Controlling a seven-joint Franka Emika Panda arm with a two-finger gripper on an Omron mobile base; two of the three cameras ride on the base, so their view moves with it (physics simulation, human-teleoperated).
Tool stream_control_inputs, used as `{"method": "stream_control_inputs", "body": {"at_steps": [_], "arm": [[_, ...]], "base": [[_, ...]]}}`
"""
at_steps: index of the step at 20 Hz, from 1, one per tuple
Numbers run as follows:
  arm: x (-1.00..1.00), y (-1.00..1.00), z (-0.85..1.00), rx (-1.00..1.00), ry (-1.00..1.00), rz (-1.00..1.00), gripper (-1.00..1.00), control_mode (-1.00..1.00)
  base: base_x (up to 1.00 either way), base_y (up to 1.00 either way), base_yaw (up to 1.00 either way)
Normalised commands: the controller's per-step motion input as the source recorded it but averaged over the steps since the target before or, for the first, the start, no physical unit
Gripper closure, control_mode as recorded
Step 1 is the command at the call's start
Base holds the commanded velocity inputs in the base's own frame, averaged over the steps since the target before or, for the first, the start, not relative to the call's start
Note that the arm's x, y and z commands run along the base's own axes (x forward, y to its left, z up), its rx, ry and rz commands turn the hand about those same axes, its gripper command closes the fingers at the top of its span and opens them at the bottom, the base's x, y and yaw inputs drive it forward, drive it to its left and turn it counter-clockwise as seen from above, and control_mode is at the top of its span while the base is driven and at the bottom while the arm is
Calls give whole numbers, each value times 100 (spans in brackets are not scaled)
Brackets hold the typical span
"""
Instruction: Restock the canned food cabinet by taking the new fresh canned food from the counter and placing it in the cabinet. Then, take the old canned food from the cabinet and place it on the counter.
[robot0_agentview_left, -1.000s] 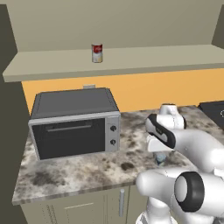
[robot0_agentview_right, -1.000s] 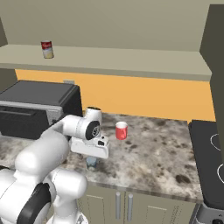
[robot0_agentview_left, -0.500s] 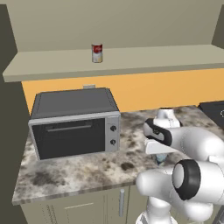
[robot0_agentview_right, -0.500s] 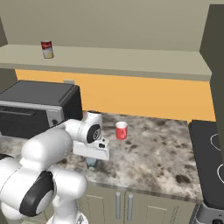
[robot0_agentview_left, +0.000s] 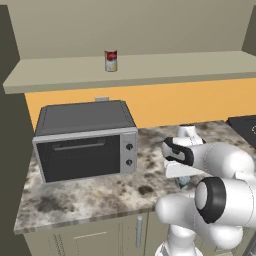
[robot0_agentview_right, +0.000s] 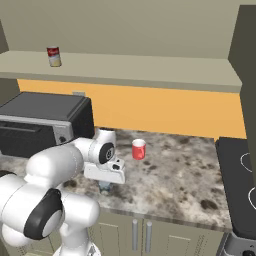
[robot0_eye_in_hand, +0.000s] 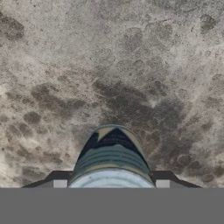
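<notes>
My gripper (robot0_eye_in_hand: 111, 183) pointed straight down, fingers (robot0_eye_in_hand: 59, 183) closed against either side of the new fresh canned food (robot0_eye_in_hand: 111, 159). The short ribbed tin stood upright on the speckled stone counter (robot0_eye_in_hand: 131, 65), blue-grey label, pale metal lid. The cabinet (robot0_agentview_left: 150, 67) shelf sat high above; the red-and-white old canned food (robot0_agentview_left: 111, 60) stood there, upper left.

Your new fresh canned food (robot0_eye_in_hand: 111, 159) cut off low in hand view; mostly hidden behind wrist in base views.
</notes>
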Motion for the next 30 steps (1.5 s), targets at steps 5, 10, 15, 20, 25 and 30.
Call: {"method": "stream_control_inputs", "body": {"at_steps": [5,10,15,20,25,30], "arm": [[-12,0,0,0,-1,0,100,-100],[-51,0,51,-6,-33,0,100,-100],[-54,0,100,-11,-53,0,100,-100],[-49,-5,100,-10,-60,0,100,-100],[-46,-13,100,-8,-64,0,100,-100],[-18,-8,100,-6,-52,0,100,-100]], "base": [[0,0,0],[0,0,0],[0,0,0],[0,0,0],[0,0,0],[0,0,0]]}}
